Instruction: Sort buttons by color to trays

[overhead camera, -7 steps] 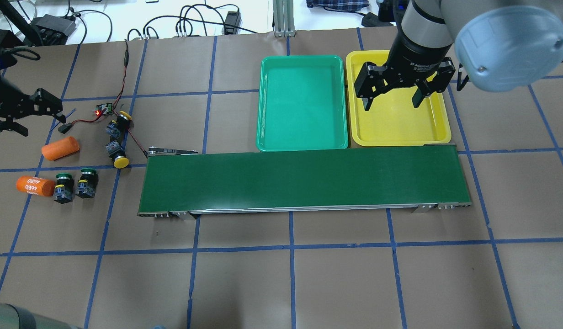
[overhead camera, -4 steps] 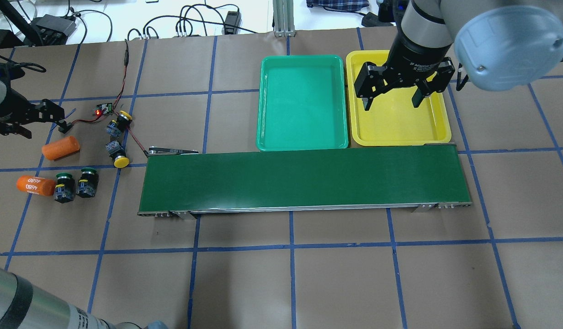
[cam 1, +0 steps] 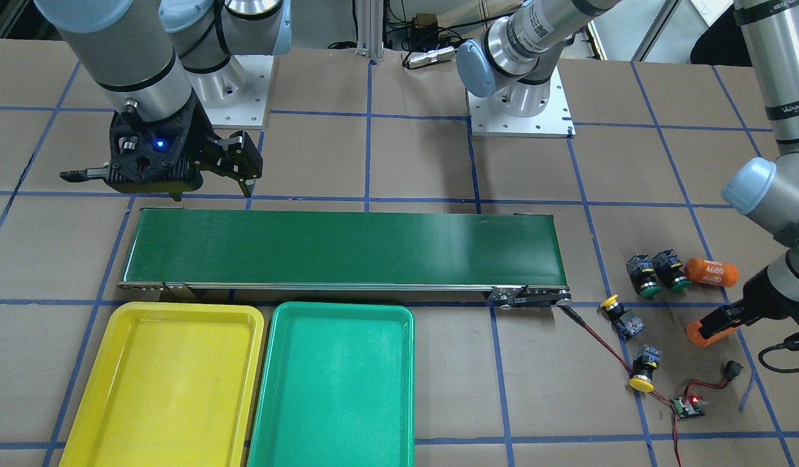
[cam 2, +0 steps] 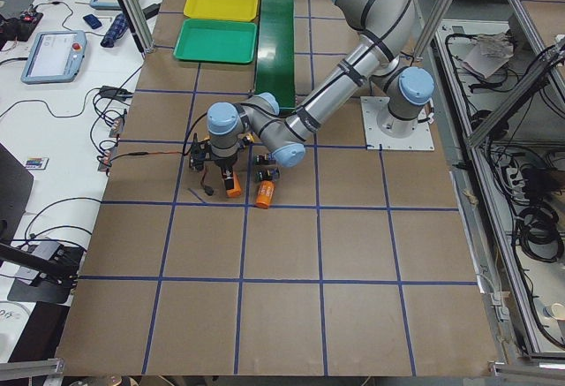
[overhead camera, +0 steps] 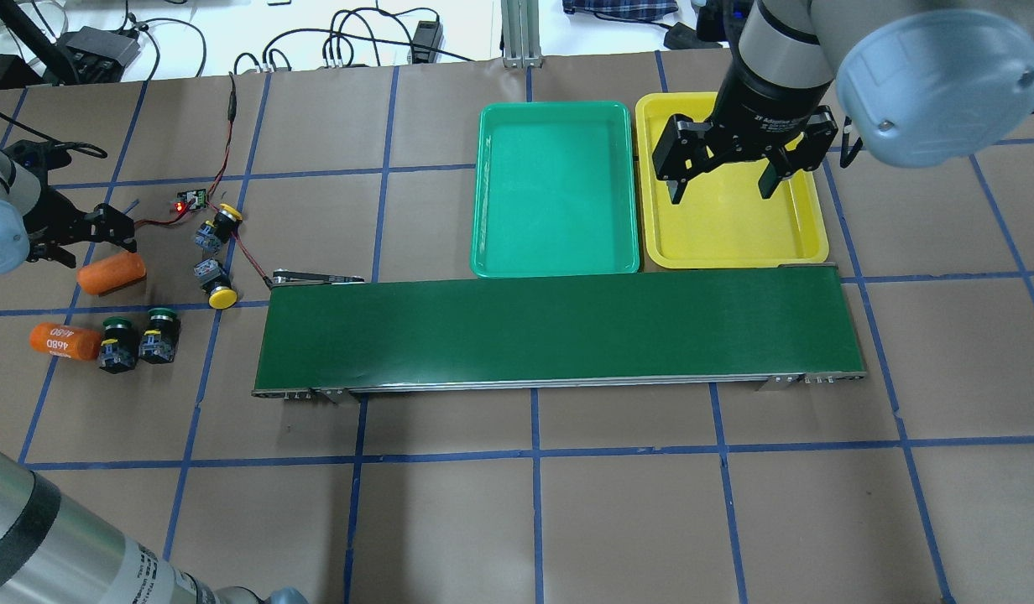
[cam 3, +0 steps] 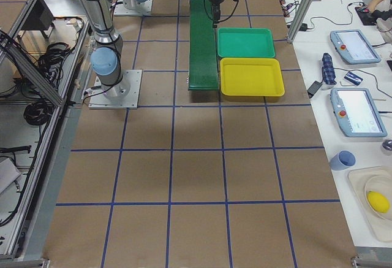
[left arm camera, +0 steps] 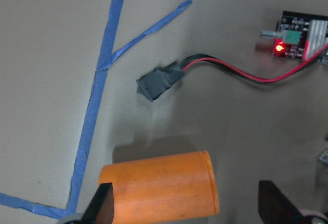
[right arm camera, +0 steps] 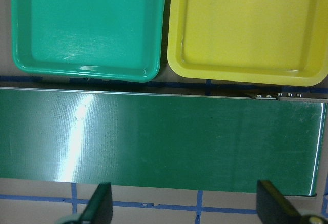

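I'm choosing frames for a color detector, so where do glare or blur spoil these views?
Right wrist view: a bright glare streak whitens the conveyor belt toward the picture's left, with fainter sheen on the green tray. Left wrist view: soft throughout, the orange cylinder has fuzzy edges and the red LED blooms. Overhead view: sharp and evenly lit.

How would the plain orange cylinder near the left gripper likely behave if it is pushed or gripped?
The orange cylinder lies on its side, so a push across it would probably make it roll. Its surface looks smooth, so the open left gripper might slip on it.
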